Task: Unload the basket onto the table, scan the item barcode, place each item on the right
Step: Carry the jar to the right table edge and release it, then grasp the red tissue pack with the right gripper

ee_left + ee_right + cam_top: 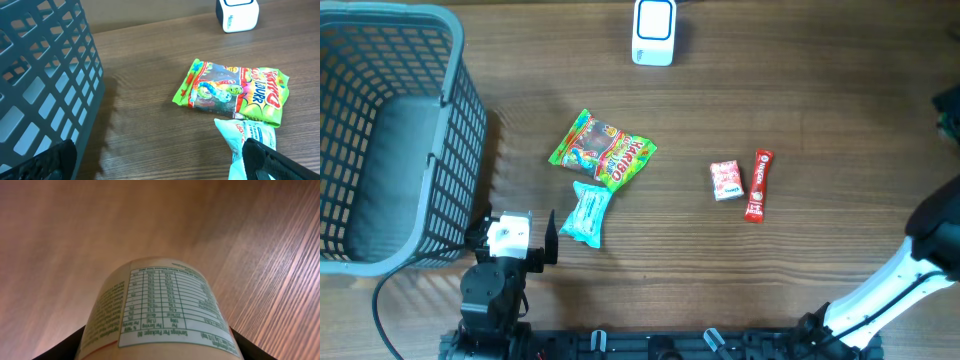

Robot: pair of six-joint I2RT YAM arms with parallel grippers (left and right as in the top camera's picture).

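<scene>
near: my right gripper is opening around a round tub, tub's long way points ahead of me | my left gripper wide open, empty, beside the teal packet | far: scanner at the table back, off to my left | top view misses the tub; only my right wrist view shows its label, no barcode seen

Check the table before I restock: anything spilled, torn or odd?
Nothing stands out. The green candy bag and teal packet lie askew and seem to touch, but look intact.
</scene>
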